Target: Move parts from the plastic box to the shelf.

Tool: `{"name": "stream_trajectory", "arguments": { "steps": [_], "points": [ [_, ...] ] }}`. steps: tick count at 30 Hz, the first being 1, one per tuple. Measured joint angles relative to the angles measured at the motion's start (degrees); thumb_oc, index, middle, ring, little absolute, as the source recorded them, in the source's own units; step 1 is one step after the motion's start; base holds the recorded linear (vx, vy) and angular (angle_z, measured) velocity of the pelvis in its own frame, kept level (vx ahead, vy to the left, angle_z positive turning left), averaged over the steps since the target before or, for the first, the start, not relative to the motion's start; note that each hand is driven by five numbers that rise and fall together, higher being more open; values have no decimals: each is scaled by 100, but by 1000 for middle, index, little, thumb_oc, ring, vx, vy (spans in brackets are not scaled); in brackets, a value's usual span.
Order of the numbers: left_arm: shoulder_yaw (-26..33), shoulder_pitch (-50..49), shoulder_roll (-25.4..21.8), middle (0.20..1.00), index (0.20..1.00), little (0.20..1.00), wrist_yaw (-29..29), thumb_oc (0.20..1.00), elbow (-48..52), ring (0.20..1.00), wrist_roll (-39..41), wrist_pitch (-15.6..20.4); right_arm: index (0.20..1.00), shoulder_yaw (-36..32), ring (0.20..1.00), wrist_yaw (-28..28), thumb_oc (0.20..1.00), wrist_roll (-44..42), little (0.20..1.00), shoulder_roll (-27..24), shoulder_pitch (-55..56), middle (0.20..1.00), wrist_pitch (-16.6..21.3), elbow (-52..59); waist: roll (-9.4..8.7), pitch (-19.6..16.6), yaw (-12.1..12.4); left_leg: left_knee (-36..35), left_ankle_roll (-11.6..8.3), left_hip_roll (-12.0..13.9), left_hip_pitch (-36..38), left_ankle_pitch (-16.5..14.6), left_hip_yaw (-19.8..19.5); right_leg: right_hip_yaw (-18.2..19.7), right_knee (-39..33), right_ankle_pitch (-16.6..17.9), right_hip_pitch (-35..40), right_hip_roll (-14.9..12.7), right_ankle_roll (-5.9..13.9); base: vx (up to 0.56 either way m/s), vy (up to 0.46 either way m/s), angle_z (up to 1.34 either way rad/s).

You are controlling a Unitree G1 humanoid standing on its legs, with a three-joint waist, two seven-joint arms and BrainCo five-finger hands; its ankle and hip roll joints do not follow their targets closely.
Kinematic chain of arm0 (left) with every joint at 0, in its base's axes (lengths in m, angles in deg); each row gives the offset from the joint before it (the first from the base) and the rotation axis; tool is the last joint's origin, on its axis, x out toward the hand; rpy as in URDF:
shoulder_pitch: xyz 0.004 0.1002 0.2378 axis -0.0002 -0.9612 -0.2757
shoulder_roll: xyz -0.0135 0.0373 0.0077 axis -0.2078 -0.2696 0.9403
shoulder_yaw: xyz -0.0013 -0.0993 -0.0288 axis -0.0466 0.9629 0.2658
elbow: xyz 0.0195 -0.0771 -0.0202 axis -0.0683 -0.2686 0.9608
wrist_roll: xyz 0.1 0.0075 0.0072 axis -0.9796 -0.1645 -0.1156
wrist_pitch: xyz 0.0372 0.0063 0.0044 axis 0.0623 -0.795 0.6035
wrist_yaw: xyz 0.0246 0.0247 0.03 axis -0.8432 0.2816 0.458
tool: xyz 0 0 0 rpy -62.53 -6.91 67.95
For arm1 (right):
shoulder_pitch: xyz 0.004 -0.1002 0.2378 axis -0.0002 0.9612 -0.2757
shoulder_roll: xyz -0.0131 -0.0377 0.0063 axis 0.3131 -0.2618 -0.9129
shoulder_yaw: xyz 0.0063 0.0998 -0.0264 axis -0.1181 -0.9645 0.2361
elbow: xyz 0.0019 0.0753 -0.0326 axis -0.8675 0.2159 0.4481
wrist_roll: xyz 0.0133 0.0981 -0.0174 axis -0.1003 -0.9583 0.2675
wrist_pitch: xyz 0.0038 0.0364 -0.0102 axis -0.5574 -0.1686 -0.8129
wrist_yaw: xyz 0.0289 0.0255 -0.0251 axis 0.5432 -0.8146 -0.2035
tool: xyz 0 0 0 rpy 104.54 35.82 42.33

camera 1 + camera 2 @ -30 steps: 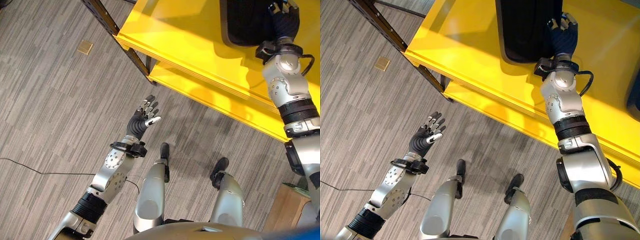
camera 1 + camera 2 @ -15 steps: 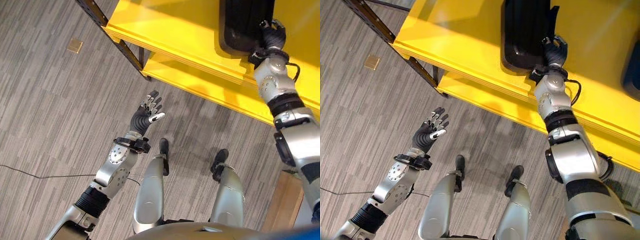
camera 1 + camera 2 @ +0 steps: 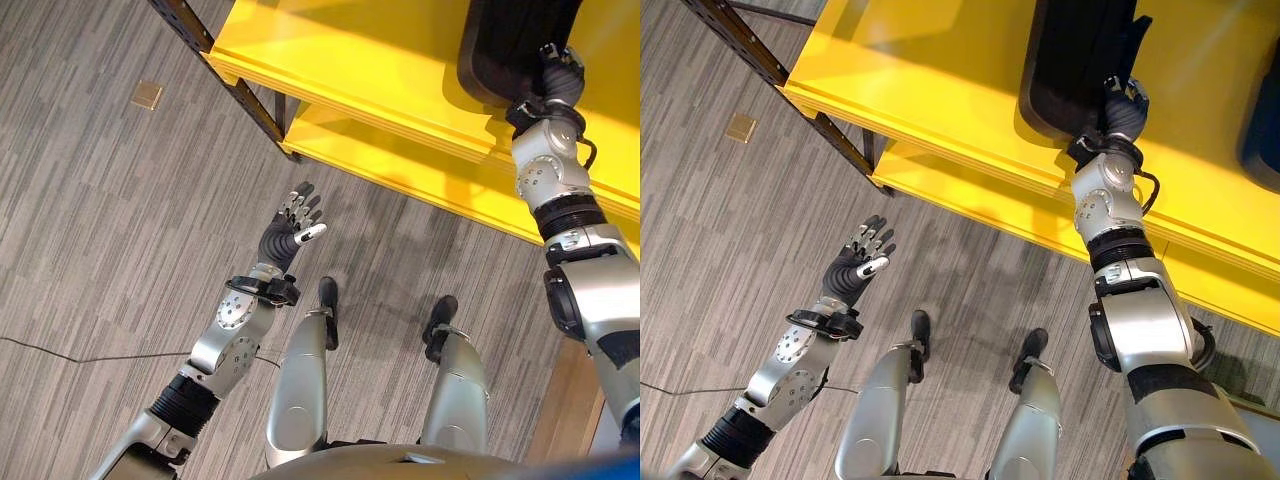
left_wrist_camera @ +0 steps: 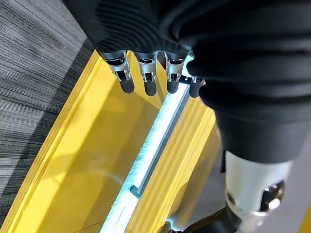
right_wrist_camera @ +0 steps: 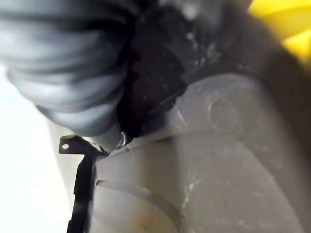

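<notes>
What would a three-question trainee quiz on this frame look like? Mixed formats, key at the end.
1. True or false: the left hand hangs over the floor with its fingers straight and nothing in it.
2. Multiple choice: the black part lies on A) the floor, B) the yellow shelf, C) a cardboard box.
3. Fill in: the right hand is at the near end of the black ____.

Key: 1 true. 2 B. 3 part. The pictures show that the right hand is shut.
</notes>
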Motion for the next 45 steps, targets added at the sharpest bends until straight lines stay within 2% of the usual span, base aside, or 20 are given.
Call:
{"name": "stream_trajectory", "arguments": {
  "steps": [15,19,24,31,36,45],
  "points": [
    [-12,-123,-8,1000,1000,1000,5,1000,1,1000,0,59,200,-476,200,-388,200,-40,200,-59,389,200,269,276,-10,-11,-110,42,23,-5,-43,-16,-26,-14,-13,17,8,-1,14,0,0,0],
    [-16,-137,-13,1000,1000,1000,6,1000,0,1000,0,60,200,-494,200,-524,200,-38,200,-272,487,200,278,258,-10,-11,-155,46,25,-7,-44,-17,-17,-12,-16,37,5,-1,21,-15,2,0],
    [-19,-103,-36,1000,1000,1000,4,1000,-1,1000,0,64,200,-472,200,-538,200,-38,200,-454,583,200,243,247,-12,-24,-202,44,39,-3,-33,-34,6,8,-46,40,4,1,27,10,-9,-2],
    [-26,-69,-59,1000,1000,1000,-2,1000,-2,1000,19,66,200,-469,200,-540,200,-37,200,-463,596,200,187,254,-9,-25,-281,23,43,2,40,-34,78,60,-92,80,23,5,38,-7,-11,-4],
    [-68,-80,-193,1000,1000,1000,-13,1000,-3,1000,150,66,200,-380,200,-538,200,87,200,-491,588,200,73,250,-8,-25,-267,-29,57,10,195,-43,214,196,-104,83,47,15,44,1,-16,-10],
    [-140,-88,-196,1000,1000,1000,-44,1000,-7,1000,156,65,200,-39,200,-480,200,366,200,-738,537,200,-107,194,-1,-25,-252,-62,58,18,211,-44,243,215,-119,84,35,30,45,0,-2,-1]
  ]
}}
